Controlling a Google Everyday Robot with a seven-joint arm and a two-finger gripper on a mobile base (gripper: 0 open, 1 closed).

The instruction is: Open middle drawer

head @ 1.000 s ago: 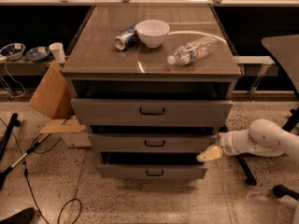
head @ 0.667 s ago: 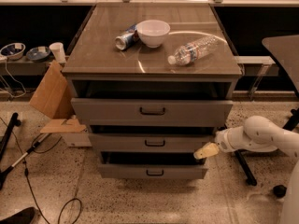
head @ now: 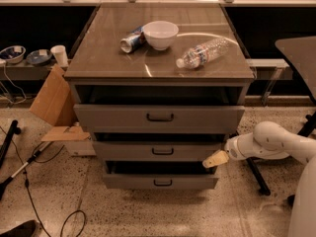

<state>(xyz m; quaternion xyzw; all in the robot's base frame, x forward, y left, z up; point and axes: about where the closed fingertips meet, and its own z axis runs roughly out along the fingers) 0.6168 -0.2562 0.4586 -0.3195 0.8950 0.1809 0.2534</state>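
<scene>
Compared with 1 second ago, your gripper (head: 216, 159) has crept a little to the left and slightly upward, and the white arm (head: 269, 141) behind it has slid left with it. Nothing else has changed: all 3 drawers stand out of the cabinet (head: 98, 58) by the same small amount as before, and the objects on top have not shifted.

The middle drawer (head: 128, 151) is the 2nd of the 3 grey fronts, below the taller top drawer (head: 113, 117) and above the bottom drawer (head: 133, 181). It is pulled out only a little, with a dark gap showing above its front panel. Its small dark handle (head: 162, 151) sits at the centre of the panel.

Your gripper is at the right end of that panel, by its lower right corner, and its tan tip points left and slightly down over the gap between the middle and bottom drawers. It is well to the right of the handle and a touch lower. You cannot tell whether the tip touches the panel; the gripper is spread open and grasps nothing that you can see.

On the cabinet top lie a white bowl (head: 160, 33), a tipped can (head: 132, 40) just left of it, and a plastic bottle (head: 205, 53) on its side to the right.
</scene>
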